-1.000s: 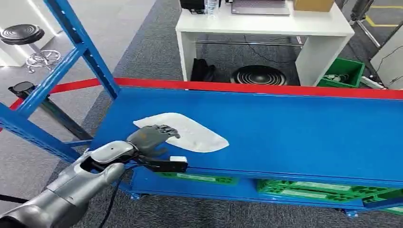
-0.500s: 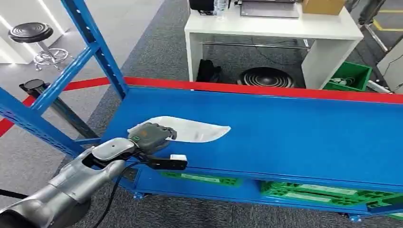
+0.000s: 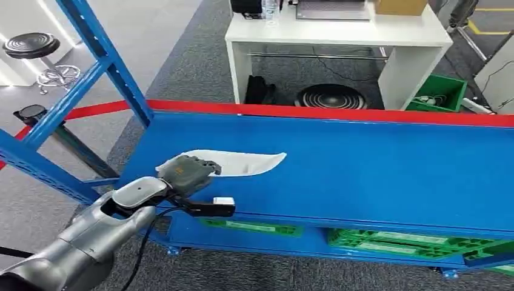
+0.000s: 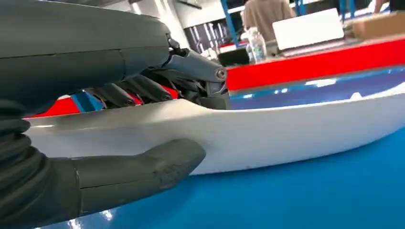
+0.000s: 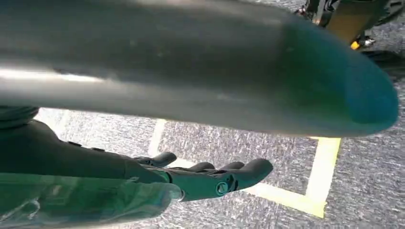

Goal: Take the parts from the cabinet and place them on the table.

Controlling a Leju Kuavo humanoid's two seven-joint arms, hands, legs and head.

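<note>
Thin white part [image 3: 242,162], long, flat and tapering to a point at its right end, tilted up off the blue shelf [image 3: 376,170] near its left end, left hand [image 3: 185,173] gripping its left end, right hand [image 5: 210,179] hanging with fingers extended and apart, holding nothing

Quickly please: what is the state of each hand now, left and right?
Left hand: grips the white part on the blue shelf.
Right hand: holds nothing, fingers stretched out over the floor.
</note>
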